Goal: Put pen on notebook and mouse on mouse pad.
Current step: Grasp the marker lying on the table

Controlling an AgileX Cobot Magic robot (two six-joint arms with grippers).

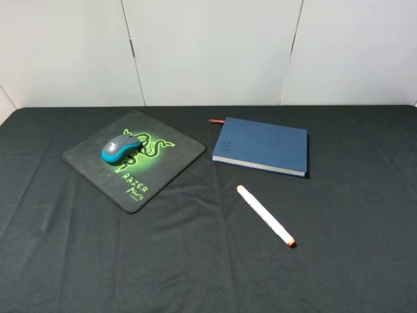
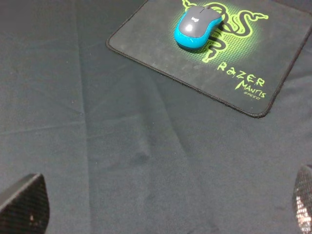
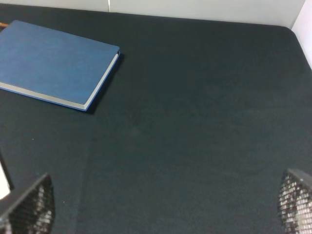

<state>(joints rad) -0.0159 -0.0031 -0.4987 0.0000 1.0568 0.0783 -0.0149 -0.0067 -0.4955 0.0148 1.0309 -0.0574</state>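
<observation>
The grey and teal mouse sits on the black Razer mouse pad at the left of the table. Right of the pad the dark blue notebook lies closed. The white pen rests on the cloth in front of it, apart from the book, with its orange tip toward the front right. Neither arm shows in the high view. My left gripper is open over bare cloth, short of the pad and mouse. My right gripper is open too, with the notebook beyond it.
A black cloth covers the whole table, with soft creases near the pad. White wall panels stand behind the far edge. A small reddish ribbon tab pokes out at the notebook's far left corner. A white sliver at one edge of the right wrist view may be the pen.
</observation>
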